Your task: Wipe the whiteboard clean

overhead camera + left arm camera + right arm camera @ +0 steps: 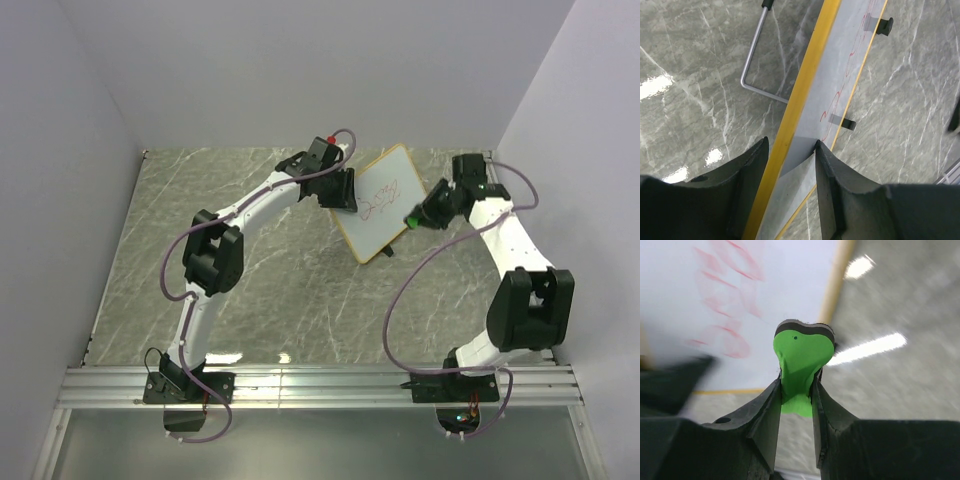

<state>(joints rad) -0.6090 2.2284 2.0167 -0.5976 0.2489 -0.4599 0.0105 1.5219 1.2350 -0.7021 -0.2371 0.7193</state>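
The whiteboard (385,205), white with a tan frame and red scribbles, stands tilted at the back middle of the table. My left gripper (343,190) is shut on its left edge; in the left wrist view the fingers straddle the yellow frame (790,135) and the board face (840,65). My right gripper (420,215) is shut on the green eraser (411,219), held at the board's right edge. In the right wrist view the eraser (802,352) is pinched between my fingers, just in front of the board face (740,300) with its red marks.
A thin metal stand wire (752,60) lies behind the board on the grey marble table (280,290). Two small dark clips (884,25) stick out from the board's near edge. White walls close in at the back and both sides.
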